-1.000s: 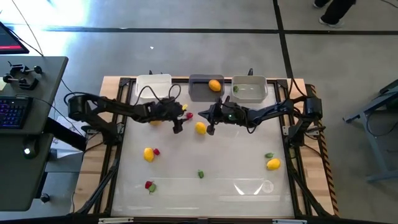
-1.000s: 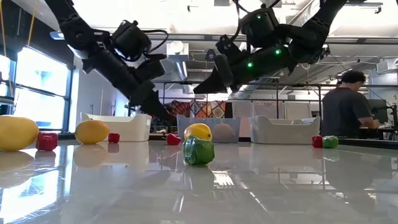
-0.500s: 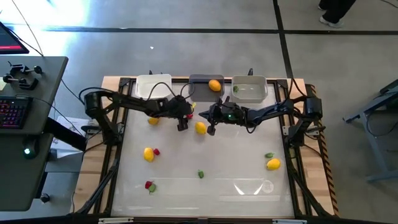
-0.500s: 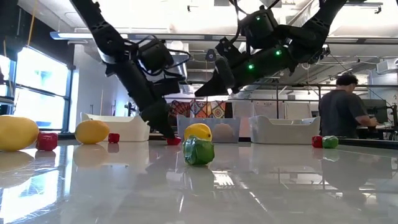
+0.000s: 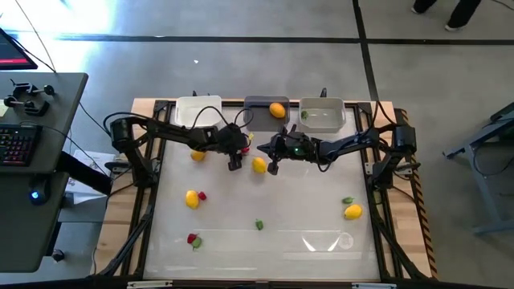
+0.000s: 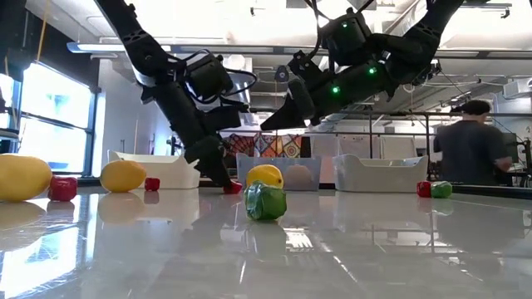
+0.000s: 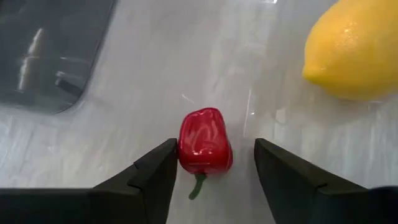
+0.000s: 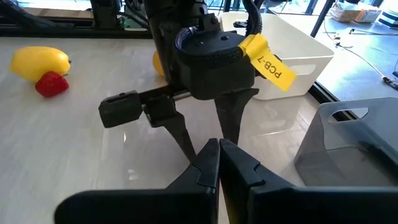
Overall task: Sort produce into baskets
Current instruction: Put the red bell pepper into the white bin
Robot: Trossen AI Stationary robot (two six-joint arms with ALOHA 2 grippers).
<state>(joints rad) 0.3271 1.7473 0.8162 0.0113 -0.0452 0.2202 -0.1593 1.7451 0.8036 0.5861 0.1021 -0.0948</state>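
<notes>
Since a second ago the left gripper (image 5: 234,161) has come down a little, and now it stands low over the tabletop (image 5: 265,241) in front of the dark basket (image 5: 261,112), just left of a lemon (image 5: 259,164). Its jaws are open and a small red pepper (image 7: 204,141) sits between them, touching the one finger (image 7: 158,174) or very close to it, while the other finger is apart from it. The right gripper (image 5: 271,166) has hardly moved; it hangs above the tabletop just right of the same lemon, jaws shut and empty.

I judge the pepper light, hard and glossy, so it may slip or roll away when only one finger pushes it. The best hold is across its wide body, not on the thin green stem, which points toward the gripper.

In the left wrist view one sees clearly that the pepper lies between the fingers and is not yet squeezed; the high view shows there only a bit of red beside the gripper. From above, in return, all is laid out: white basket (image 5: 197,111), dark basket with a yellow fruit (image 5: 277,110), light basket (image 5: 323,114), and more produce spread on the near part. In the low view the fingertips reach down to the tabletop.
</notes>
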